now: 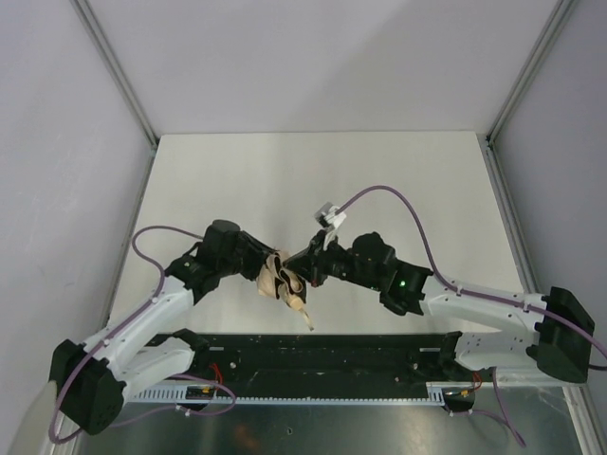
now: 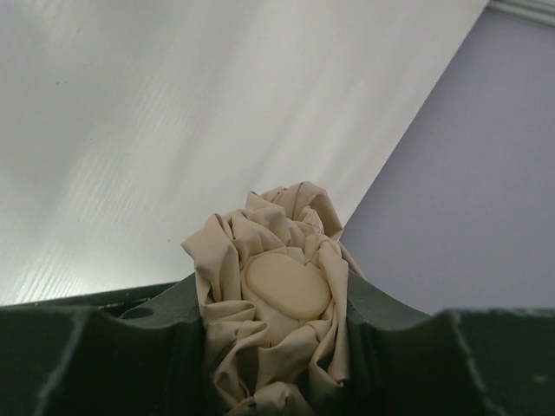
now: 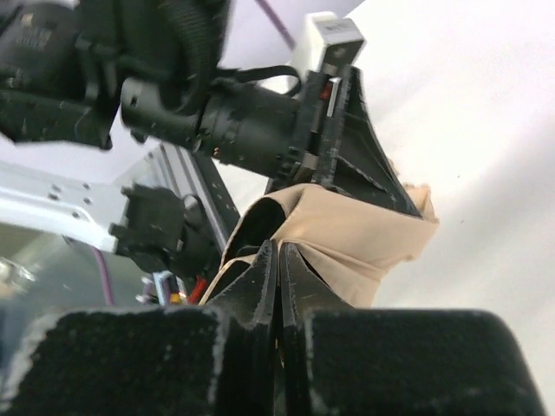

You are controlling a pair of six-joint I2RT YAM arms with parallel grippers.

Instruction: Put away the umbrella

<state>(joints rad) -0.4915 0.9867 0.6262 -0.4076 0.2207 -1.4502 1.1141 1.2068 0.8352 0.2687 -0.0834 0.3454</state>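
Two arms meet over the near middle of the white counter [image 1: 285,180], tool to tool, with the umbrella [image 1: 283,282] bunched between them.

Left tool [image 1: 266,269]: clamped on the umbrella. In the left wrist view the crumpled tan-beige fabric [image 2: 277,295] fills the gap between both dark fingers [image 2: 178,334], folds bulging up over their edges. A smooth oval tan piece [image 2: 286,286] sits in the middle of the bundle, facing the camera.

Right tool [image 1: 308,263]: fingers pressed flat together, only a thin seam between them in the right wrist view [image 3: 279,277]. Tan fabric [image 3: 355,234] lies directly beyond the tips and touches them; whether a fold is nipped in the seam, I cannot tell. The left tool's black finger [image 3: 360,156] stands just above that fabric.

Umbrella is collapsed and wrinkled, no shaft or ribs visible. A thin tan strip [image 1: 305,318] hangs from the bundle toward the black rail [image 1: 322,355] at the near edge. Cannot tell whether the bundle touches the counter.

Purple cable [image 1: 379,190] arcs above the right arm.
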